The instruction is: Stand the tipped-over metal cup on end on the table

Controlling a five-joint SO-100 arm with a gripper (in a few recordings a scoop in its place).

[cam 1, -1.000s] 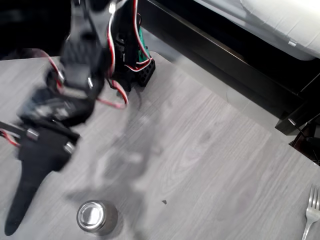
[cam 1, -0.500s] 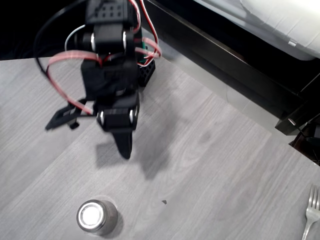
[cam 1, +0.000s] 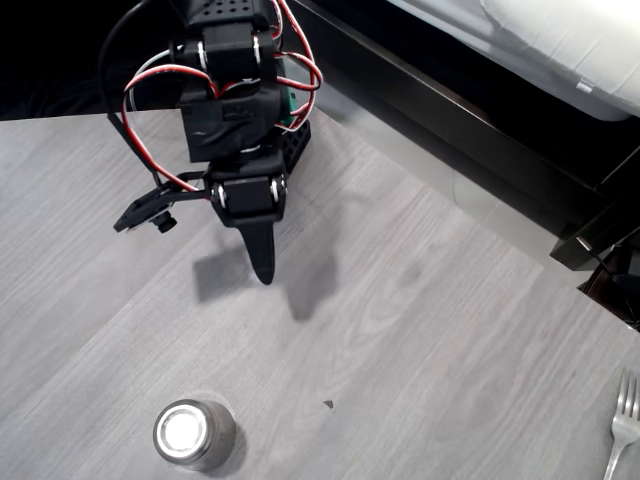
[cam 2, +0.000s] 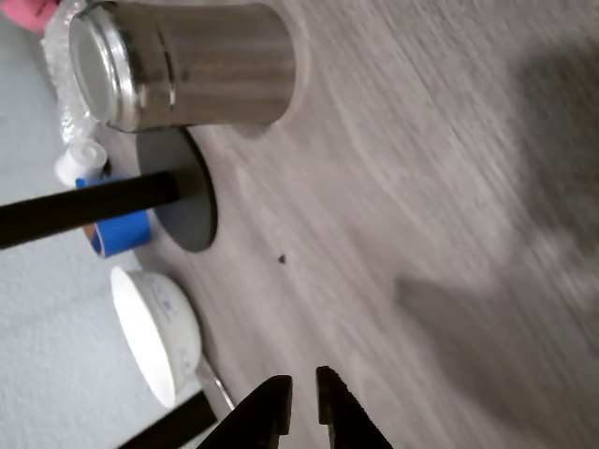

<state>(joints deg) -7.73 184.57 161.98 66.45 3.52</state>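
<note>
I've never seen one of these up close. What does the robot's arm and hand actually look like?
The arm is built of blocky black segments, with loose red, white and black cables looping around them and silver screws at the joints. Its hand is black, tapering to a narrow pointed tip.

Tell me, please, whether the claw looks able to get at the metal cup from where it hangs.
Probably yes: bare table lies between the claw and the metal cup, with nothing in between.

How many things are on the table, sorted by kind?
Cups: 1, the metal cup, standing on the table.
Forks: 1, the fork at the right edge.
Total: more than 2, as a white bowl, a roll of blue tape and a round-based stand are there too.
</note>
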